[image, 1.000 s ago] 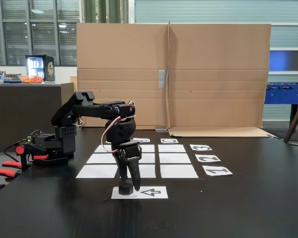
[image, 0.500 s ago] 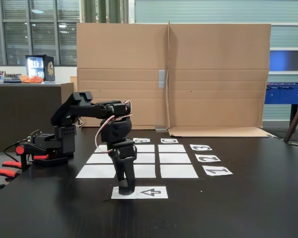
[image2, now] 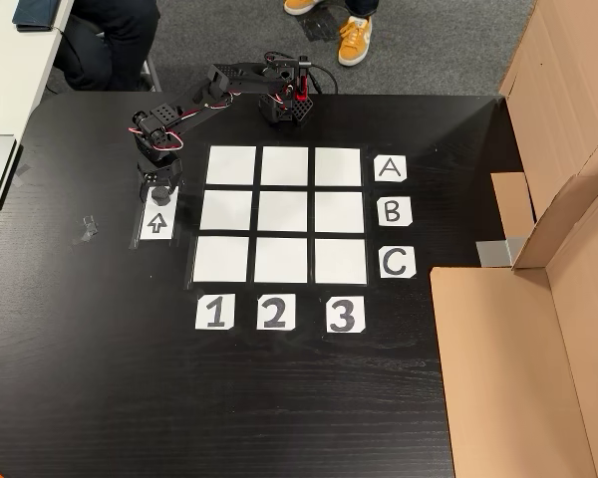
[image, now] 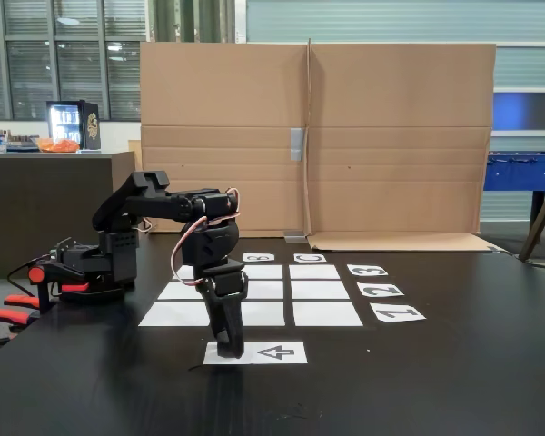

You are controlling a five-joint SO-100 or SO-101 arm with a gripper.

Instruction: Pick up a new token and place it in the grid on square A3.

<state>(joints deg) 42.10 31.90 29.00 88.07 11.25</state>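
While your black two-finger gripper (image: 230,350) stands nose-down, its fingers are closing around the short matte black puck token (image2: 159,193), on the arrow-marked white paper sheet (image2: 157,223). From the gripper, the grid of nine white paper rectangles (image2: 287,214) lies alongside; blank corner cell A3 (image2: 338,166) sits across it, beside the A card (image2: 389,168).

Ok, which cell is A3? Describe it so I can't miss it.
In the other view, find the grid of nine white sheets on the black table. Square A3 is its top right corner cell, beside the A card and in the column above the 3 card.
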